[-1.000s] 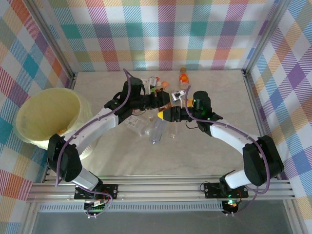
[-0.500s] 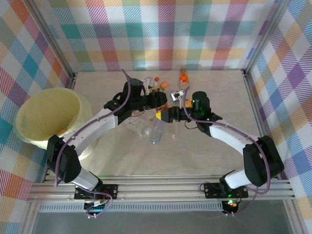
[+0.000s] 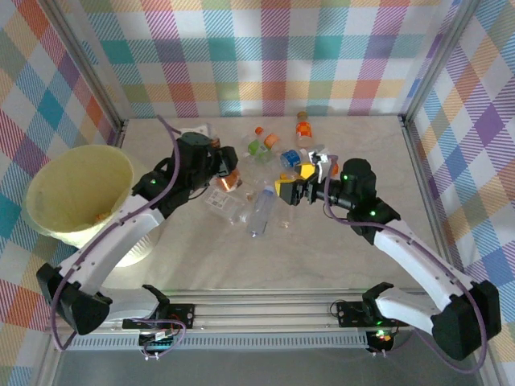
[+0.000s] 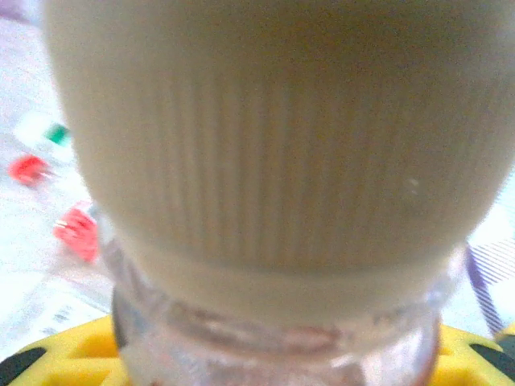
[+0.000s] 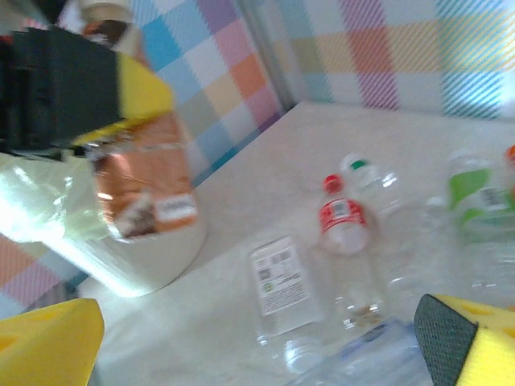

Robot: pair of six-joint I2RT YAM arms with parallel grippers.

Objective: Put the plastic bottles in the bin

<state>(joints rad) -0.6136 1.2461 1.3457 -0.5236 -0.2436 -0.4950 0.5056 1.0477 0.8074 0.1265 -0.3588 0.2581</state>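
Seen from the left wrist, a ribbed, off-white screw cap [image 4: 282, 137] looms blurred over a clear plastic neck, with the left arm's fingers [image 4: 60, 362], yellow-padded, clamped on either side below it. The right wrist view gives the rest of that small clear plastic bottle with a shiny copper-orange label [image 5: 145, 181], held in front of the large round pale cream bin [image 5: 48, 217] with translucent walls. The right arm's fingers [image 5: 48, 338] stand wide apart with nothing between them. Beyond them a clear bottle with a white printed label [image 5: 280, 281], a red-capped, red-labelled clear bottle [image 5: 344, 223] and a green-capped clear bottle [image 5: 364, 170] lie on the pale marbled tabletop [image 5: 241, 201]. From above, the bin stands at the tabletop's left edge and the held bottle hangs between it and the loose bottles. These cluster mid-tabletop toward the far edge, a small orange bottle [image 3: 303, 126] farthest back.
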